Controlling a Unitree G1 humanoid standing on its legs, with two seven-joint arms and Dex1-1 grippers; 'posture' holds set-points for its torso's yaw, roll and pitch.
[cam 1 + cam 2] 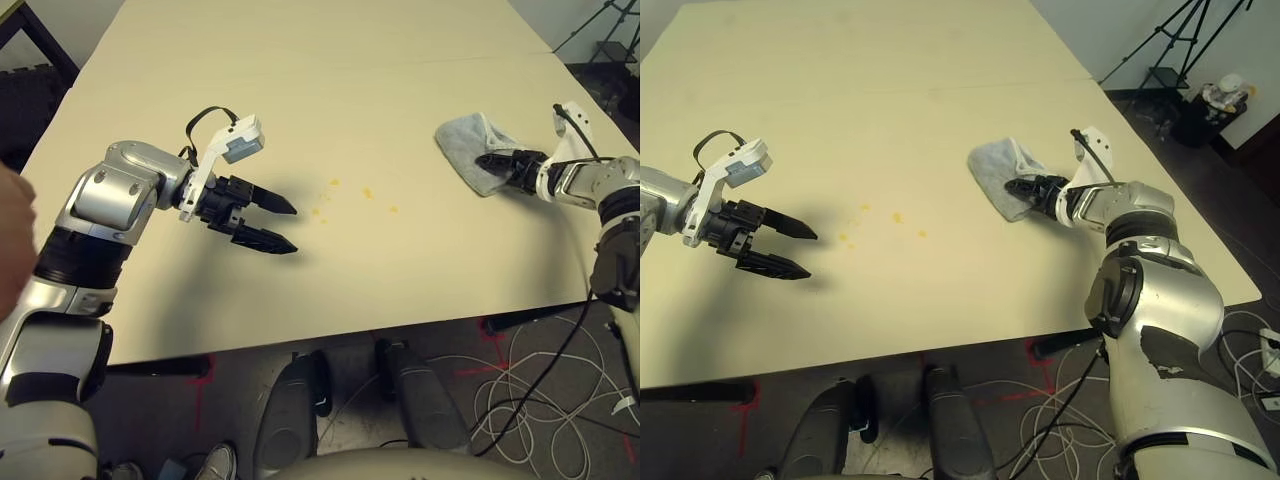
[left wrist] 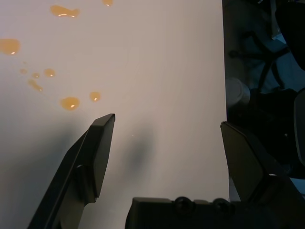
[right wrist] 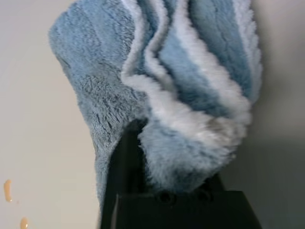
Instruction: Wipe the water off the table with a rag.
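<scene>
Water (image 1: 367,193) is lying in orange drops on the surface (image 1: 300,110), so all the wiping is remaining. My right tool (image 1: 1012,187) is gripping the rag (image 1: 992,168) apart from them; my left tool (image 1: 297,231) is standing wide near them.

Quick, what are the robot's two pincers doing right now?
Left pincer: open, holding nothing, above the table beside the orange-yellow droplets.
Right pincer: closed on the blue-grey rag.
</scene>
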